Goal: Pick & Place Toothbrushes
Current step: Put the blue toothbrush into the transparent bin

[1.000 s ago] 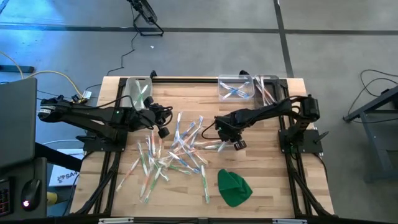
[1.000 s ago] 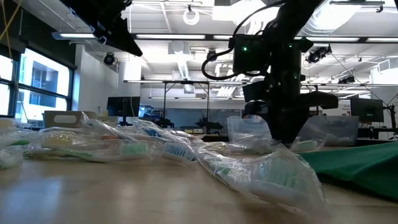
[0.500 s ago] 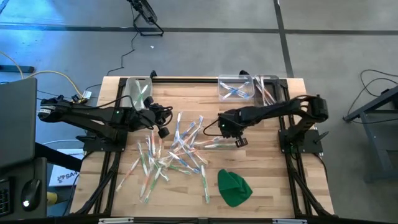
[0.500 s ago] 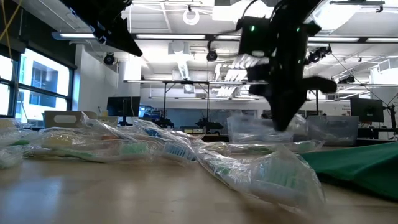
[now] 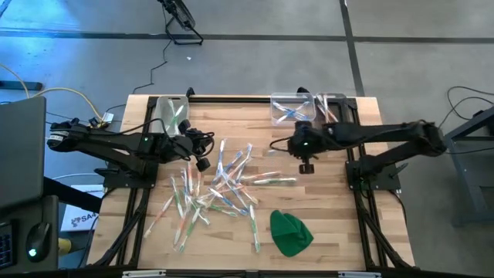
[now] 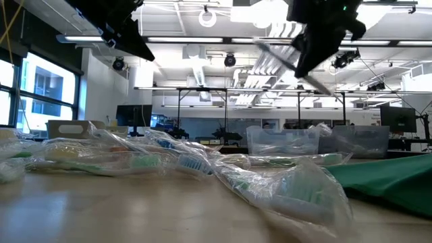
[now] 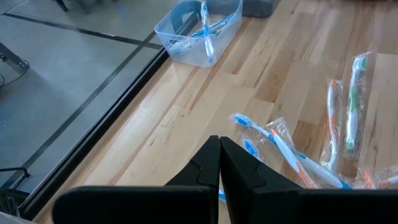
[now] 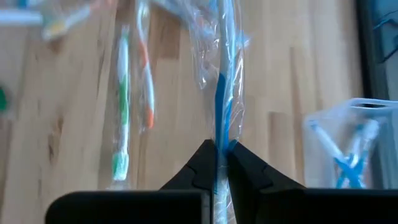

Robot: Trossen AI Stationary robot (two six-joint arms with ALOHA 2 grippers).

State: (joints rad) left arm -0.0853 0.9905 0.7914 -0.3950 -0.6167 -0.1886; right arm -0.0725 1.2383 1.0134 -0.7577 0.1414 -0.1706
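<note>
Spanning the wooden table (image 5: 324,216) from its left side, the left arm waits with the left gripper (image 5: 202,164) poised over the left edge of the scattered toothbrushes (image 5: 220,189); its fingers (image 7: 208,165) are pressed together with nothing between them. Just ahead of those closed fingertips, in the left wrist view, lie several wrapped brushes (image 7: 292,155) with blue, orange and green accents, and farther off in the same direction stands a clear bin (image 7: 199,31) at the table's edge, with blue brushes inside. To the right of the left gripper the pile fans out across the middle of the table, each brush in a clear wrapper. Farther right, the right gripper (image 5: 306,166) is raised above the boards, beyond the pile's right edge and near the two clear bins (image 5: 309,108) at the far edge. Its fingers (image 8: 202,165) are clamped on a blue toothbrush (image 8: 222,99) in its wrapper, which juts out past the fingertips and hangs clear of the table; a green brush (image 8: 121,106) and an orange one lie on the boards below it. Seen from table height, the right gripper (image 6: 317,47) hangs high over the pile with the held brush tilted. A green cloth (image 5: 290,232) lies on the near side of the right gripper, well apart from it.
</note>
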